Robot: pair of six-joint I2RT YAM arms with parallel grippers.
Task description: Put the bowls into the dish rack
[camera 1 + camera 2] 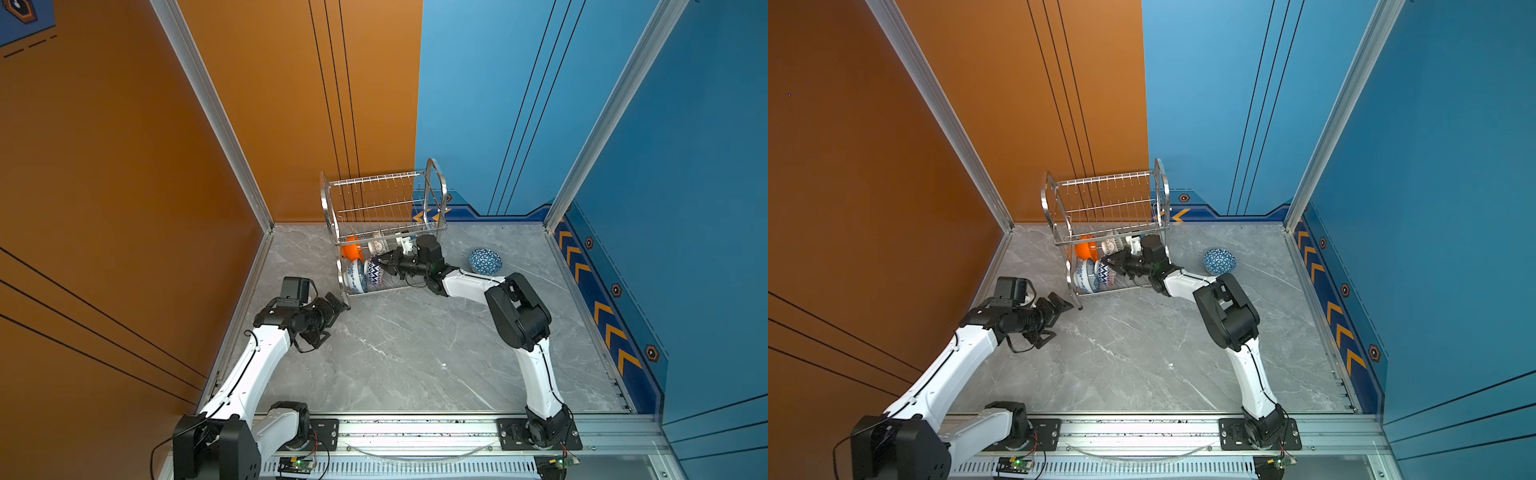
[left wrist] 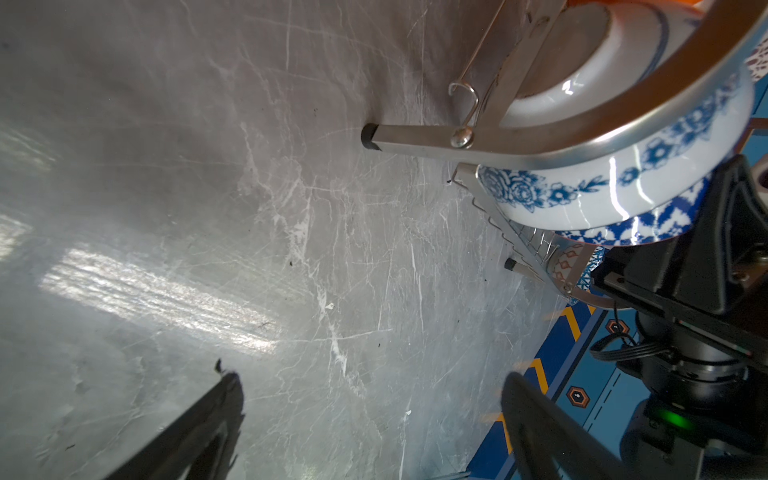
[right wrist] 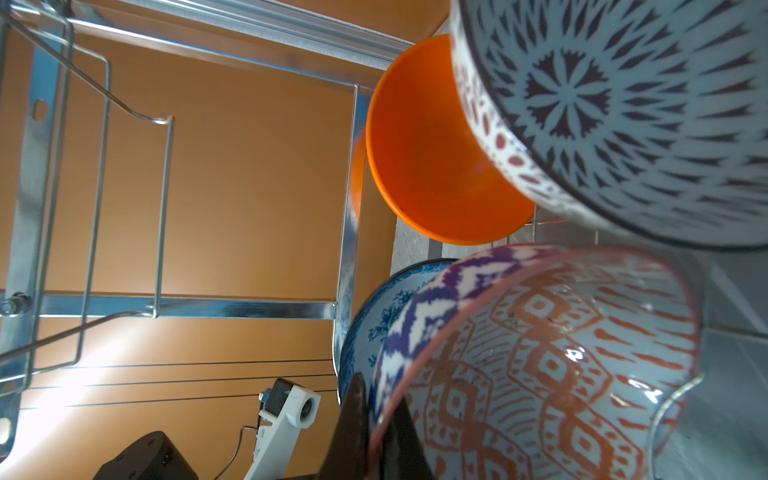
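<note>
While left fingers (image 2: 199,428) gape, right fingers (image 3: 353,419) pinch orange-white bowl (image 3: 540,365); inside rack (image 1: 328,208).

Four bowls (image 1: 356,276) stand on edge low in the dish rack (image 1: 326,203); the triangle bowl (image 1: 485,260) lies upright outside.
</note>
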